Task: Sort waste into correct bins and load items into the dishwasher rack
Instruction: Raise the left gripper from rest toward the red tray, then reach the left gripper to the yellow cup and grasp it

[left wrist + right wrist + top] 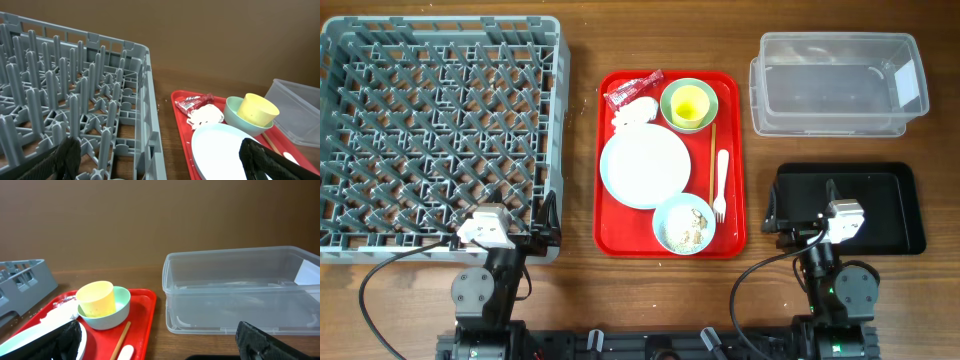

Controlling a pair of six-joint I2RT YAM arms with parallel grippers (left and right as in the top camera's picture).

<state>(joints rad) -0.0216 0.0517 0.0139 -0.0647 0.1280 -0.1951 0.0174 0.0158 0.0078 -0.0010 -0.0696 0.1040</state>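
The left hand (159, 150) is hanging with its two fingers spread wide and nothing between them, low at the near right corner of the dishwasher rack (558, 120). In its wrist view the rack's grey pegs are filling the left side. The right hand (157, 330) is likewise gaping wide and gripping nothing, and it is hovering over the near left part of the black tray (892, 215).

The rack is sitting on the left of the counter (575, 290) with no dishes among its pegs. A large red serving tray (620, 238) is lying in the middle, carrying the tableware and the waste. At its far left corner the red snack wrapper (633, 90) is lying just beside the crumpled white napkin (634, 111). To their right the light green bowl (669, 98) is holding the yellow cup (688, 104), which is standing upright inside it. The pale blue plate (645, 165) is resting flat in the middle of the serving tray. Nearer the arms, the pale blue bowl (665, 212) is sitting with beige food scraps (684, 232) lying in it. The white fork (721, 180) is lying along the right side, tines toward the arms, and the wooden chopsticks (712, 145) are lying just left of it.

The clear tub (840, 126) is standing at the far right, beyond the black tray, and both are holding nothing.
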